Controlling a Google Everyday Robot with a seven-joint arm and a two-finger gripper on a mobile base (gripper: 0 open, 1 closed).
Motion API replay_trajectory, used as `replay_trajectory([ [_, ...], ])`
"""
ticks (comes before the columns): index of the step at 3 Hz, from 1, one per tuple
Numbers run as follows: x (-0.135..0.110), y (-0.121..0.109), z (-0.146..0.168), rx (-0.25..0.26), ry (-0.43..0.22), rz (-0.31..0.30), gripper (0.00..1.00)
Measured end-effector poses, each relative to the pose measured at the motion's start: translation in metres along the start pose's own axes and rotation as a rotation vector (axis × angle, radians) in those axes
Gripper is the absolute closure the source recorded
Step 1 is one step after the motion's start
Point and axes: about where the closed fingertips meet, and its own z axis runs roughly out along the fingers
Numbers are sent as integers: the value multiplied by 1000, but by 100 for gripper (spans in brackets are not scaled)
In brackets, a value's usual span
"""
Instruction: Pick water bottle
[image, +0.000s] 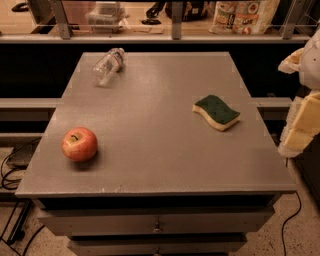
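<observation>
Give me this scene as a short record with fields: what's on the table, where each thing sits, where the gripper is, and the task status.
surface: grey cabinet top, drawers below
water bottle: lying on its side, far left corner
apple: near left, stem up
sponge: right side, green face up
gripper: at the view's right edge, beyond the table's right side, far from the water bottle
task status: water bottle not yet picked

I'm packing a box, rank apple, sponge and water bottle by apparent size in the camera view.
1. sponge
2. apple
3. water bottle, but farthest, so unsure.
The gripper sits at the right edge.
</observation>
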Motion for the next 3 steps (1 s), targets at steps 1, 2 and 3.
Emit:
replay_trajectory([
  [1,0,0,0,0,0,0,0],
  [2,-8,-12,9,-11,-47,51,0],
  [3,-29,-33,23,-19,-171,131,0],
])
